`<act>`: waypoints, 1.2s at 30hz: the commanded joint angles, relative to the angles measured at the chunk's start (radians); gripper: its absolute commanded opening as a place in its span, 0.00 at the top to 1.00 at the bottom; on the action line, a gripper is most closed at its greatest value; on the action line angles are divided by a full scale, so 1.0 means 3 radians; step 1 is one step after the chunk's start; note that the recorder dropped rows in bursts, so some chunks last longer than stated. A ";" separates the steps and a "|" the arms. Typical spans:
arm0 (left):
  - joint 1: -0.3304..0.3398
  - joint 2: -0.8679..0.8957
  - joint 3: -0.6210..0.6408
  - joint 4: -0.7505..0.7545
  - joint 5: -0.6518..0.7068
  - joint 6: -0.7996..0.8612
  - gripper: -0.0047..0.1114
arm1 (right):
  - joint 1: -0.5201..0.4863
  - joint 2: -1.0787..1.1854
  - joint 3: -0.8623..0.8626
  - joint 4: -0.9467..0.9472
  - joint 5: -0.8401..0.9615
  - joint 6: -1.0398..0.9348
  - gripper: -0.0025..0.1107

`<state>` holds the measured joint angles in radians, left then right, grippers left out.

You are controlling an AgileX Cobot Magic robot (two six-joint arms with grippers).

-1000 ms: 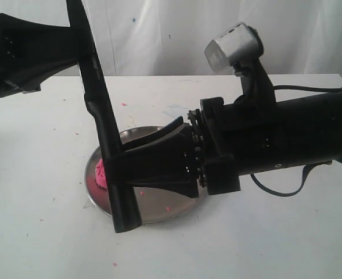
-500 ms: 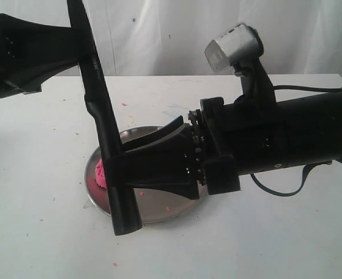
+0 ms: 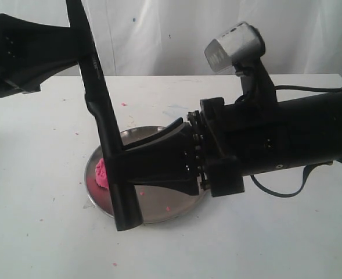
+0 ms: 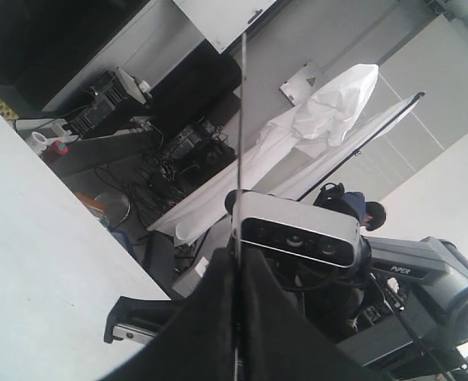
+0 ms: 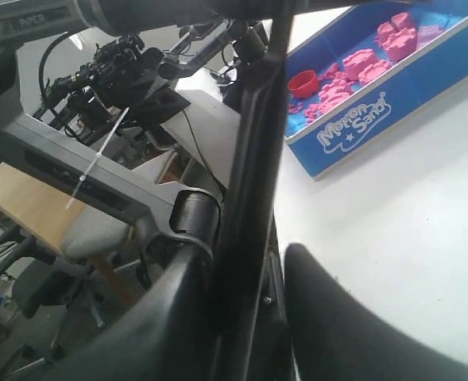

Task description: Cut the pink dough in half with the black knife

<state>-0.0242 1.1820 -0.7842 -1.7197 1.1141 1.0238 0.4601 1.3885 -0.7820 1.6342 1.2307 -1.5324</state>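
A: Holding the knife at both ends, are they?

B: Almost. The right pincer is still closing on the handle low down, and the left pincer is closed on the blade higher up. The knife stands steeply tilted between them, with its butt end just below the right pincer, well above the table.

A: How do the wrist views show it?

B: In the left wrist view the blade appears edge-on as a thin line running out from between the two dark fingers, which press against it from both sides. In the right wrist view the black handle runs up past the fingers; one finger lies against it, and the other sits a little apart on the far side.

A: Where is the dough?

B: On the steel plate, just beyond the right pincer's tip, close behind the knife handle. Only part of the pink lump shows; the handle covers the rest. I cannot tell whether the knife touches it.

A: Anything else around?

B: Pink crumbs lie on the plate under the right pincer, and a few more dot the table. The right wrist view also catches a blue tray holding pink shapes, well away from the pincer.
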 commanded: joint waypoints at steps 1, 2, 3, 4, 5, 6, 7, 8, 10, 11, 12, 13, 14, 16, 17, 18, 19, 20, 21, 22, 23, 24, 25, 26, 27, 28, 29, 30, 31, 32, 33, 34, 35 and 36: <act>-0.0004 -0.0015 -0.0019 -0.0082 0.0136 -0.0044 0.96 | -0.0009 0.0001 0.0009 0.0022 -0.0032 -0.0027 0.82; -0.0004 -0.0015 -0.0019 -0.0082 0.0136 -0.0044 0.96 | -0.0009 0.0001 0.0009 0.0022 -0.0032 -0.0027 0.86; -0.0004 -0.0015 -0.0019 -0.0082 0.0136 -0.0044 0.96 | -0.0009 0.0001 0.0009 0.0022 -0.0032 -0.0027 0.90; -0.0004 -0.0015 -0.0019 -0.0082 0.0136 -0.0044 0.96 | -0.0009 0.0001 0.0009 0.0022 -0.0032 -0.0027 0.93; -0.0004 -0.0015 -0.0019 -0.0082 0.0136 -0.0044 0.96 | -0.0009 0.0001 0.0009 0.0022 -0.0032 -0.0027 0.97; -0.0004 -0.0015 -0.0019 -0.0082 0.0136 -0.0044 0.96 | -0.0009 0.0001 0.0009 0.0022 -0.0032 -0.0027 0.98; -0.0004 -0.0015 -0.0019 -0.0082 0.0136 -0.0044 0.96 | -0.0009 0.0001 0.0009 0.0022 -0.0032 -0.0027 0.98; -0.0004 -0.0015 -0.0019 -0.0082 0.0136 -0.0044 0.96 | -0.0009 0.0001 0.0009 0.0022 -0.0032 -0.0027 0.98; -0.0004 -0.0015 -0.0019 -0.0082 0.0136 -0.0044 0.96 | -0.0009 0.0001 0.0009 0.0031 -0.0032 -0.0027 0.98; -0.0004 -0.0015 -0.0019 -0.0082 0.0136 -0.0044 0.96 | -0.0009 0.0001 0.0009 0.0031 -0.0032 -0.0027 0.98; -0.0004 -0.0015 -0.0019 -0.0082 0.0136 -0.0044 0.96 | -0.0009 0.0001 0.0009 0.0044 -0.0032 -0.0027 0.98; -0.0004 -0.0015 -0.0019 -0.0082 0.0136 -0.0044 0.96 | -0.0009 0.0001 0.0009 0.0049 -0.0032 -0.0027 0.98; -0.0004 -0.0015 -0.0019 -0.0082 0.0136 -0.0044 0.96 | -0.0009 0.0001 0.0009 0.0059 -0.0032 -0.0027 0.98; -0.0004 -0.0015 -0.0019 -0.0082 0.0136 -0.0044 0.96 | -0.0009 -0.0005 0.0009 0.0091 -0.0032 -0.0027 0.98; -0.0004 -0.0015 -0.0019 -0.0082 0.0144 -0.0045 0.96 | -0.0009 -0.0005 0.0009 0.0109 -0.0032 -0.0027 0.98; -0.0004 -0.0015 -0.0019 -0.0082 0.0151 -0.0045 0.96 | -0.0009 -0.0005 0.0009 0.0122 -0.0032 -0.0027 0.98; -0.0004 -0.0015 -0.0019 -0.0082 0.0151 -0.0045 0.96 | -0.0009 -0.0005 0.0009 0.0122 -0.0032 -0.0027 0.98; -0.0004 -0.0015 -0.0019 -0.0082 0.0151 -0.0045 0.96 | -0.0009 -0.0005 0.0009 0.0122 -0.0032 -0.0027 0.98; -0.0004 -0.0015 -0.0019 -0.0082 0.0151 -0.0045 0.96 | -0.0009 -0.0005 0.0009 0.0122 -0.0032 -0.0027 0.98; -0.0004 -0.0015 -0.0019 -0.0082 0.0151 -0.0045 0.96 | -0.0009 -0.0005 0.0009 0.0122 -0.0032 -0.0027 0.98; -0.0004 -0.0015 -0.0019 -0.0082 0.0151 -0.0045 0.96 | -0.0009 -0.0005 0.0009 0.0122 -0.0032 -0.0027 0.98; -0.0004 -0.0015 -0.0019 -0.0082 0.0151 -0.0045 0.94 | -0.0009 -0.0005 0.0009 0.0122 -0.0032 -0.0027 0.98; -0.0004 -0.0015 -0.0019 -0.0082 0.0151 -0.0045 0.91 | -0.0009 -0.0005 0.0009 0.0138 -0.0032 -0.0027 0.98; -0.0004 -0.0015 -0.0019 -0.0082 0.0151 -0.0045 0.87 | -0.0009 -0.0005 0.0009 0.0162 -0.0032 -0.0027 0.98; -0.0004 -0.0015 -0.0019 -0.0082 0.0151 -0.0045 0.82 | -0.0009 -0.0005 0.0009 0.0198 -0.0032 -0.0027 0.98; -0.0004 -0.0015 -0.0019 -0.0082 0.0162 -0.0045 0.76 | -0.0009 -0.0005 0.0009 0.0238 -0.0032 -0.0027 0.98; -0.0004 -0.0015 -0.0019 -0.0082 0.0170 -0.0045 0.71 | -0.0009 -0.0005 0.0009 0.0276 -0.0032 -0.0027 0.98; -0.0004 -0.0015 -0.0019 -0.0082 0.0181 -0.0045 0.66 | -0.0009 -0.0005 0.0009 0.0303 -0.0032 -0.0027 0.98; -0.0004 -0.0015 -0.0019 -0.0082 0.0196 -0.0032 0.63 | -0.0009 -0.0005 0.0009 0.0328 -0.0032 -0.0027 0.98; -0.0004 -0.0015 -0.0019 -0.0082 0.0202 -0.0024 0.60 | -0.0009 -0.0005 0.0009 0.0335 -0.0032 -0.0027 0.98; -0.0004 -0.0015 -0.0019 -0.0082 0.0209 -0.0024 0.58 | -0.0009 -0.0005 0.0009 0.0335 -0.0032 -0.0027 0.98; -0.0004 -0.0015 -0.0019 -0.0082 0.0209 -0.0024 0.58 | -0.0009 -0.0005 0.0009 0.0335 -0.0032 -0.0027 0.98; -0.0004 -0.0015 -0.0019 -0.0082 0.0209 -0.0024 0.57 | -0.0009 -0.0005 0.0009 0.0341 -0.0032 -0.0027 0.98; -0.0004 -0.0015 -0.0019 -0.0082 0.0209 -0.0024 0.57 | -0.0009 -0.0005 0.0009 0.0341 -0.0032 -0.0027 0.98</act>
<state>-0.0242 1.1820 -0.7883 -1.7197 1.1209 1.0203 0.4601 1.3891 -0.7820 1.7077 1.2089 -1.5276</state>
